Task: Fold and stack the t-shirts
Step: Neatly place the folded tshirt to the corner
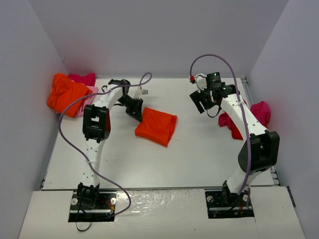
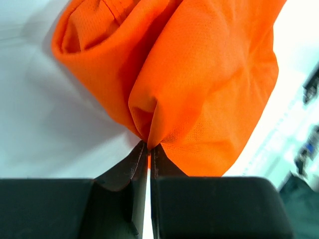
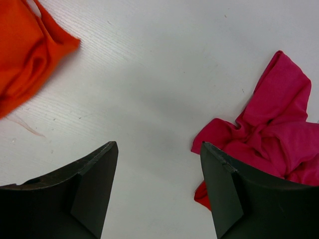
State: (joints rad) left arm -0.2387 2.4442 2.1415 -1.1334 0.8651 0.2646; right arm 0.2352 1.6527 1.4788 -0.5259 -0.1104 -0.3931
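No writing, label, brand mark or number can be read in any view. The orange t-shirt (image 1: pixel 156 126) at the middle of the table (image 1: pixel 199 154), the magenta t-shirt (image 1: pixel 259 112) at its right edge and the heap of t-shirts (image 1: pixel 67 93) at its far left corner show plain cloth only.
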